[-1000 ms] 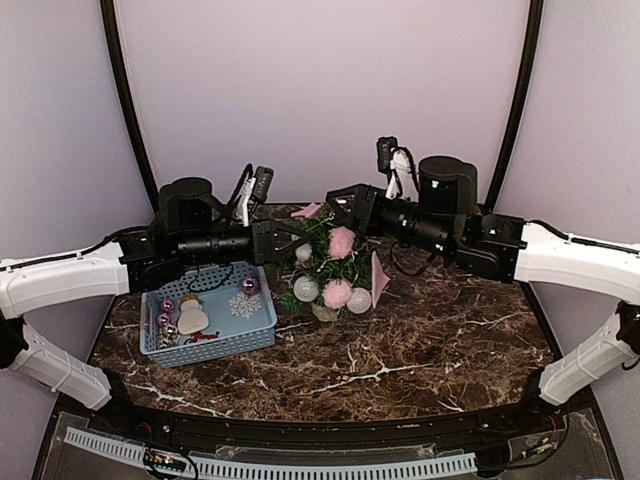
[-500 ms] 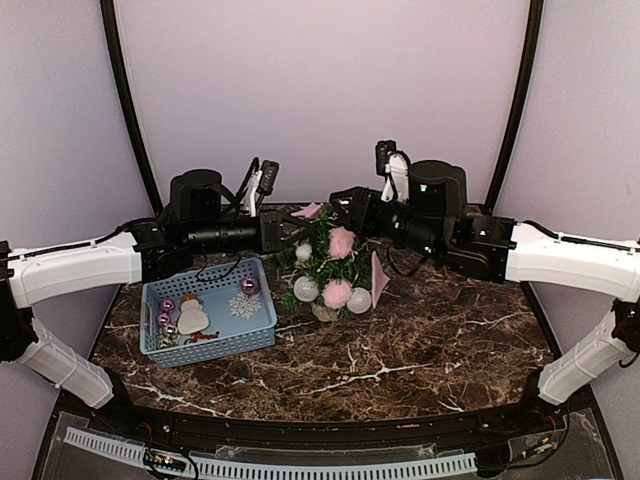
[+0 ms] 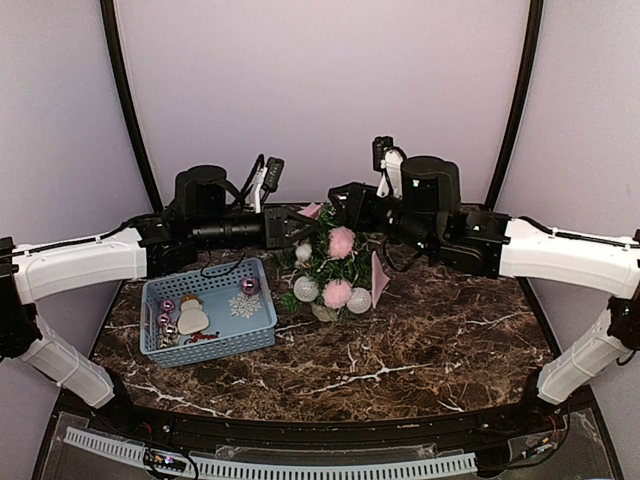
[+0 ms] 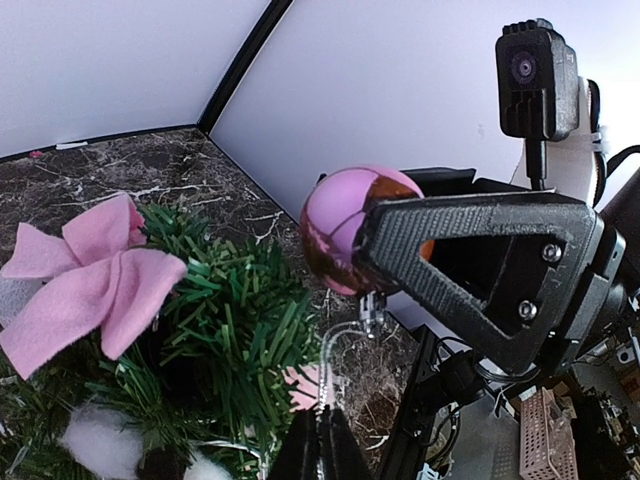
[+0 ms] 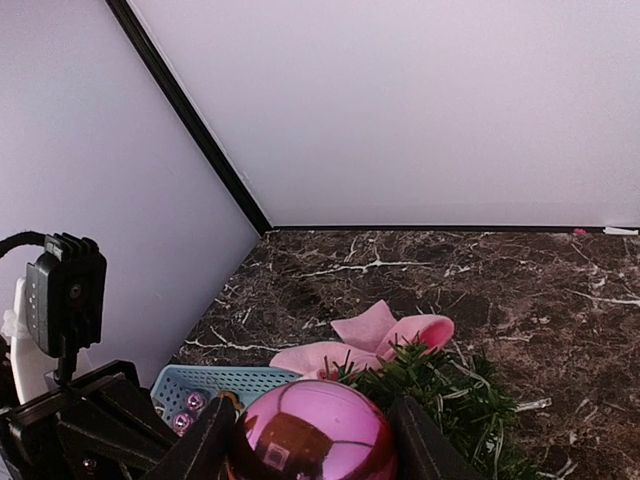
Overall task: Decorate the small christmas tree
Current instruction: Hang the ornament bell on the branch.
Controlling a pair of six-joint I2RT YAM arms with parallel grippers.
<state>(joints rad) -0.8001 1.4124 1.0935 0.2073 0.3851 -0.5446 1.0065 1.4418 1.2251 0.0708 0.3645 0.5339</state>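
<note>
The small christmas tree (image 3: 330,262) stands mid-table, hung with white and pink balls and a pink bow (image 3: 308,211) at its top. My right gripper (image 5: 312,445) is shut on a shiny pink bauble (image 5: 312,432) just above the tree top (image 5: 450,390). In the left wrist view the same bauble (image 4: 342,232) sits against the right gripper's black finger (image 4: 470,262). A thin silver hanging loop (image 4: 336,365) drops from its cap. My left gripper (image 4: 322,445) is shut on that loop, beside the needles (image 4: 225,320). The two grippers, left (image 3: 303,226) and right (image 3: 336,200), meet over the tree.
A light-blue basket (image 3: 262,338) sits left of the tree, holding a snowman, a snowflake and small pink balls. Another pink bow (image 3: 379,280) hangs on the tree's right side. The back wall stands close behind both grippers.
Both arms have drifted back and a little upward; the left gripper has moved right, closer to the tree top. Both grips are unchanged.
</note>
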